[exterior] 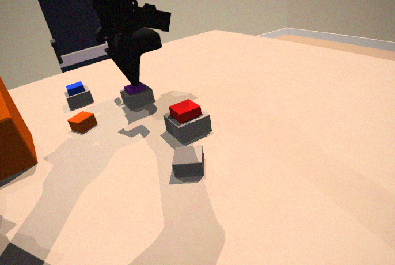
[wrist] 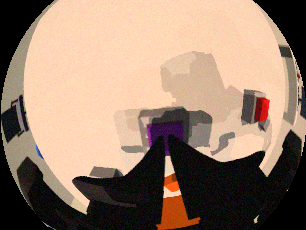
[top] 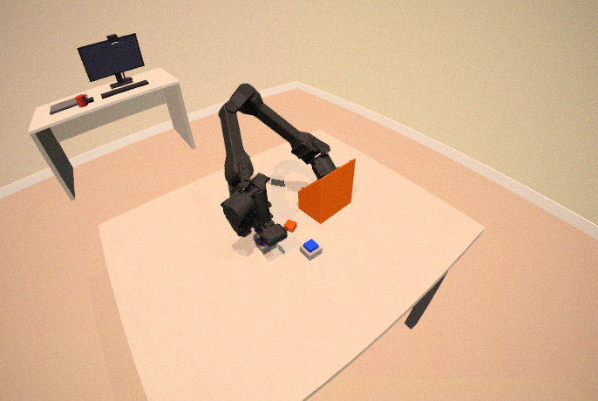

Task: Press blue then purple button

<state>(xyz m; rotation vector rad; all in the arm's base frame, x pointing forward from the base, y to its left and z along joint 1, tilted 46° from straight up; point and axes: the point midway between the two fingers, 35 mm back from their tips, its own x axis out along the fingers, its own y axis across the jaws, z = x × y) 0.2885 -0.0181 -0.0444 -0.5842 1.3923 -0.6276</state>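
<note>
orange block: seen left on the table, just in front of the blue button.
blue button: raised on its grey base, untouched.
purple button: pressed from above by the fingertips.
gripper: clenched, nothing grasped.
red button: set apart to the right.
grey block: placed in front of the red button.

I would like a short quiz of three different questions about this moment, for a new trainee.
1. True or false: the closed gripper touches the purple square button.
2. Which stands taller above its grey base: A) the purple button, B) the red square button?
3. Fill in: the small block beside the blue square button is ____.

Key: 1 true; 2 B; 3 orange.
</note>
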